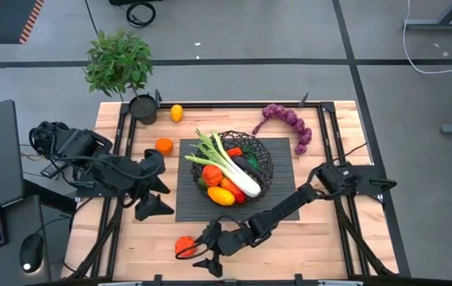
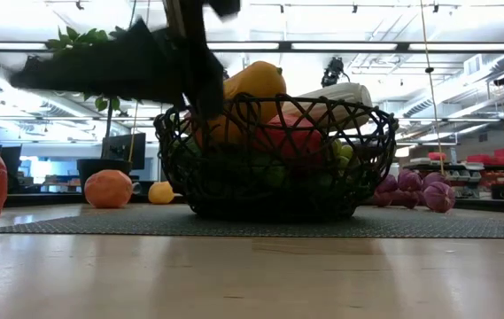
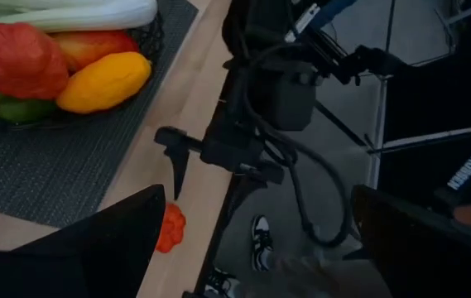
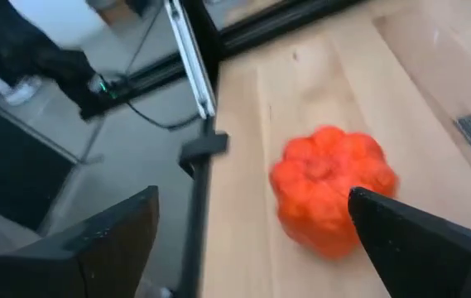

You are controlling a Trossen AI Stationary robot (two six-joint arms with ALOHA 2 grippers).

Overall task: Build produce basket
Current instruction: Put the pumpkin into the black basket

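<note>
The black wire basket (image 1: 263,165) stands on a dark mat (image 1: 190,202) at the table's middle. It holds a leek (image 1: 226,163), a yellow mango (image 1: 220,195), red and green pieces and a dark aubergine. A red-orange lobed tomato (image 1: 183,246) lies on the wood near the front edge, left of centre. My right gripper (image 1: 197,253) is open low over the table, and the tomato (image 4: 330,190) lies just ahead of its fingers, nearer one of them. My left gripper (image 1: 162,197) is open and empty left of the basket, above the mat's edge.
An orange (image 1: 164,144) and a small yellow fruit (image 1: 176,113) lie at the far left, by a potted plant (image 1: 122,67). Purple onions (image 1: 289,123) lie at the far right. Bare wood shows along the near right.
</note>
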